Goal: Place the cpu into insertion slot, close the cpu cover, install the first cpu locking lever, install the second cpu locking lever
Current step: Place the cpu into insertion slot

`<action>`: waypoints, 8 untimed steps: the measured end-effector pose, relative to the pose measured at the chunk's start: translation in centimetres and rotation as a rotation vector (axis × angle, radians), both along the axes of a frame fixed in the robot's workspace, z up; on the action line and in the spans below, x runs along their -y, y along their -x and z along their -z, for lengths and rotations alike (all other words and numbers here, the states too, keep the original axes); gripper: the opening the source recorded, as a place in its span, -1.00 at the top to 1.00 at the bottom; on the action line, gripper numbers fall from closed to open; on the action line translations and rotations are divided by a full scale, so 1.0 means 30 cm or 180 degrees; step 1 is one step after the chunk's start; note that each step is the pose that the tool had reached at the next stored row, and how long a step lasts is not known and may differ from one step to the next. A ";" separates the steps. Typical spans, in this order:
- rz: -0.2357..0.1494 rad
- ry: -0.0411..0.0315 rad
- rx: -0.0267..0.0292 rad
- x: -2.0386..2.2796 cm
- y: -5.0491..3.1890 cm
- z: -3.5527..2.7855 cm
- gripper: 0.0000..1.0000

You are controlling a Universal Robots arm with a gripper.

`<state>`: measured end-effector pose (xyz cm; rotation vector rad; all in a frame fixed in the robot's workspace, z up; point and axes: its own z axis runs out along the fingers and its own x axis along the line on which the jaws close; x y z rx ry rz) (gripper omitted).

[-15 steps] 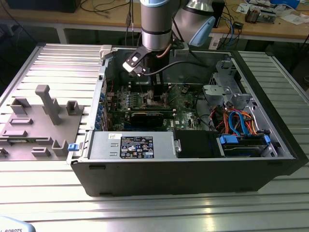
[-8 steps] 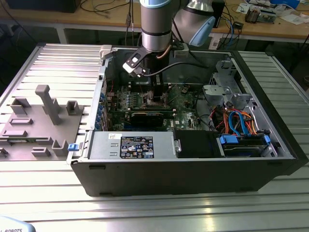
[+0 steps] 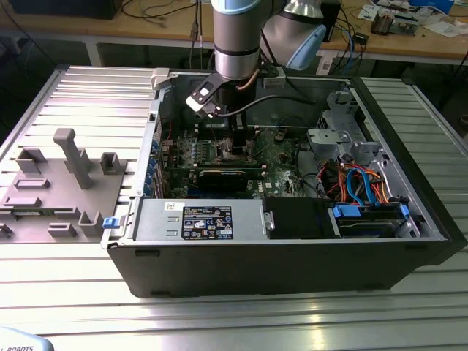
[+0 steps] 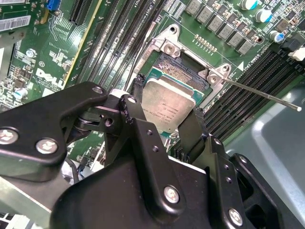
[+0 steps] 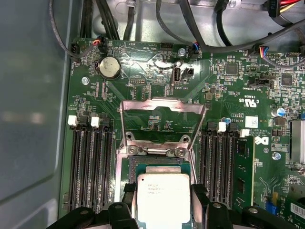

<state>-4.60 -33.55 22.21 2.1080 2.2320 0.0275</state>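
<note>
My gripper (image 4: 167, 117) is shut on the cpu (image 4: 167, 106), a silver-grey square chip with one black finger (image 4: 137, 89) at each of two opposite edges. The chip hovers over the insertion slot (image 4: 183, 70), covering part of it, and the slot's dark centre shows beyond the chip. I cannot tell whether the chip touches the slot. In the first wrist view the cpu (image 5: 163, 198) is above the insertion slot (image 5: 157, 163), and the cpu cover (image 5: 162, 106) stands swung open behind it. A thin locking lever (image 4: 262, 93) sticks out sideways from the socket. In the exterior view the gripper (image 3: 238, 142) reaches down inside the computer case.
Long black memory slots (image 5: 90, 167) flank the socket on both sides of the green motherboard (image 3: 281, 157). Cables and a drive cage (image 3: 351, 139) fill the case at the exterior view's right; a power supply (image 3: 208, 219) sits in front. A grey fixture plate (image 3: 58, 183) lies to the left.
</note>
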 end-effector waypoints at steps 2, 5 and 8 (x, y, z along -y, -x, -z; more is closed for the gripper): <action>0.0000 0.0000 0.0000 0.000 0.000 0.003 -0.08; 0.0000 0.0000 0.0000 0.000 0.000 0.006 -0.08; 0.0000 0.0000 0.0000 0.000 0.000 0.009 -0.08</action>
